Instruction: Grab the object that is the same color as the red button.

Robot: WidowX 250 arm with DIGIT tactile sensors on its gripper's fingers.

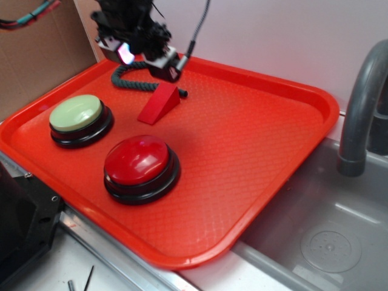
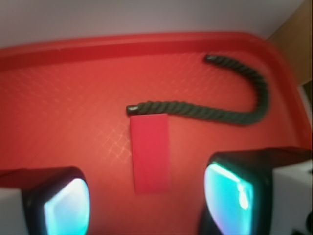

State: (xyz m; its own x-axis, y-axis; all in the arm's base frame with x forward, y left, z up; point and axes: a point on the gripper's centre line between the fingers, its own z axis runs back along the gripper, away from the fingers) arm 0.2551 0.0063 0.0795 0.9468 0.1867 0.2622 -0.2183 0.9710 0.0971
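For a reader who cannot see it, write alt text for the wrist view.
A small red wedge block lies on a red tray, between two open fingers below. A dark twisted rope curves just beyond the block's far end.

Place: a robot test bench set up like a small kitchen counter, in a lab rather than a lived-in home
Sink: a grey basin (image 1: 315, 242) with a round drain sits at the right, beside the work area
Faucet: a curved grey faucet (image 1: 362, 103) rises over the basin
Work surface: a large red textured tray (image 1: 254, 151) lies next to the sink and holds button props and a block
Backdrop: a plain pale wall (image 1: 273, 36) stands behind, with a brown cardboard panel (image 1: 42, 54) at the left
Wiring: loose red and green cables (image 1: 27, 18) hang across the cardboard
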